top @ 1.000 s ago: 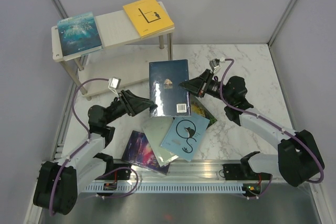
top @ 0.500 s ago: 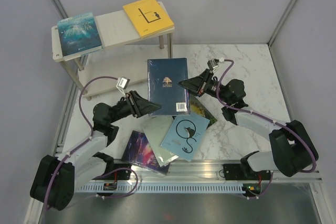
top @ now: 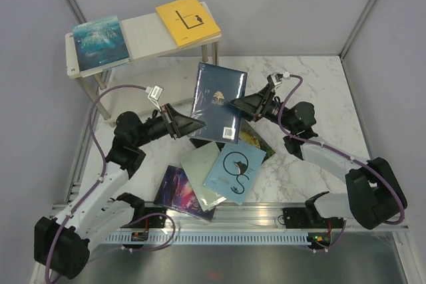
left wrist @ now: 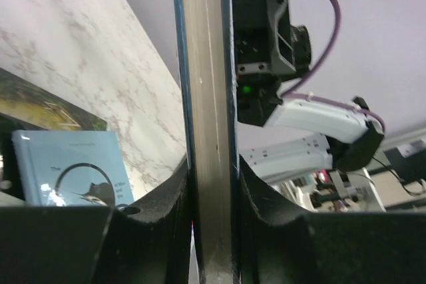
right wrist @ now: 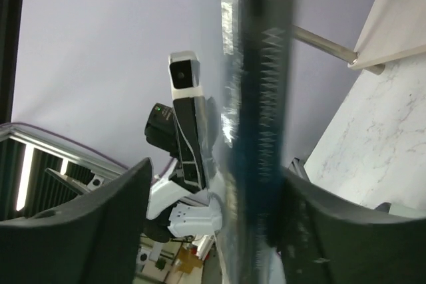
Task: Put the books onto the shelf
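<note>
The navy book is up off the counter, tilted with its cover towards the overhead camera and set between the two arms. The left fingers are clenched on its lower left edge. In the left wrist view the page block stands upright between them, with both of them pressed against the covers. The right fingers sit at the book's right edge, about level with its middle, and they are released. In the right wrist view one finger stands clear of the blurred spine, with the wall showing through the gap. The other lies just beside the spine, and it cannot be told whether it touches.

Under the navy book and nearer the arm bases, four more books lie flat on the counter in a loose, overlapping heap. A green-gold book pokes out past the navy book's lower right corner. A light blue book with a cat drawing lies below the navy book. A pale book lies partly beneath the light blue one, and a purple galaxy book lies beneath that, farthest left.

Beyond the navy book and to its left stands the shelf. On the top board a yellow book lies at the end nearer the navy book. A teal book lies at the farther end, with bare board between them.
</note>
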`<state>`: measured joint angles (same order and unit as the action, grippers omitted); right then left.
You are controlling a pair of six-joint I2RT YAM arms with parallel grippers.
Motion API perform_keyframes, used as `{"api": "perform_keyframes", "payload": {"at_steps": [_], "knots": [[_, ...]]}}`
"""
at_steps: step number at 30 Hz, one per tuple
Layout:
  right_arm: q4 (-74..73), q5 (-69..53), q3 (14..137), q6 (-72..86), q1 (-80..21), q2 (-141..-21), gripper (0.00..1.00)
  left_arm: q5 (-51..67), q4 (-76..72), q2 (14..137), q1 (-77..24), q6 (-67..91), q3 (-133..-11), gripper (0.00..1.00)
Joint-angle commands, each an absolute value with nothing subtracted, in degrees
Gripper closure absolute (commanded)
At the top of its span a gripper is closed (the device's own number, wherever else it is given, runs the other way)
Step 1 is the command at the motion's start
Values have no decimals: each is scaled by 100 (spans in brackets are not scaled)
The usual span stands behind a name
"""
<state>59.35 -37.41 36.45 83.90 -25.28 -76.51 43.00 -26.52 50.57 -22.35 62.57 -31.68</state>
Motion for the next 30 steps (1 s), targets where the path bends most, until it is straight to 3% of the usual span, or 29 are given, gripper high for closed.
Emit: {"api": "perform_keyframes", "payload": {"at_steps": [1, 4, 10, 16, 20, 21, 27, 30], "knots": [[5750, -3832, 3937, 8052, -2514, -7103, 23, 3613, -1223, 4772, -2224, 5011, -4173, 98], [4915, -3797, 4078, 7604, -2444, -6787, 13, 3472, -739, 4834, -2215, 4843, -4736, 98], [2923, -3613, 4297, 6742, -1979, -5951, 11, 3015, -317, 5132, -2215, 4685, -5790, 98], [2127, -3647, 4368, 6381, -1451, -5484, 7, 3015, -316, 5607, -2215, 4685, -6284, 98], [2328, -3727, 4377, 6539, -1380, -5581, 7, 3015, -316, 5687, -2215, 4685, -5943, 98], [2399, -3735, 4377, 6600, -1380, -5633, 7, 3458, -1039, 5695, -2215, 5424, -5820, 98], [3242, -3858, 4131, 7101, -1380, -5941, 7, 3480, -2099, 5353, -2232, 6159, -4546, 98], [2632, -3719, 4078, 6446, -1380, -5793, 9, 3604, -2477, 5265, -2232, 6441, -4184, 98]]}}
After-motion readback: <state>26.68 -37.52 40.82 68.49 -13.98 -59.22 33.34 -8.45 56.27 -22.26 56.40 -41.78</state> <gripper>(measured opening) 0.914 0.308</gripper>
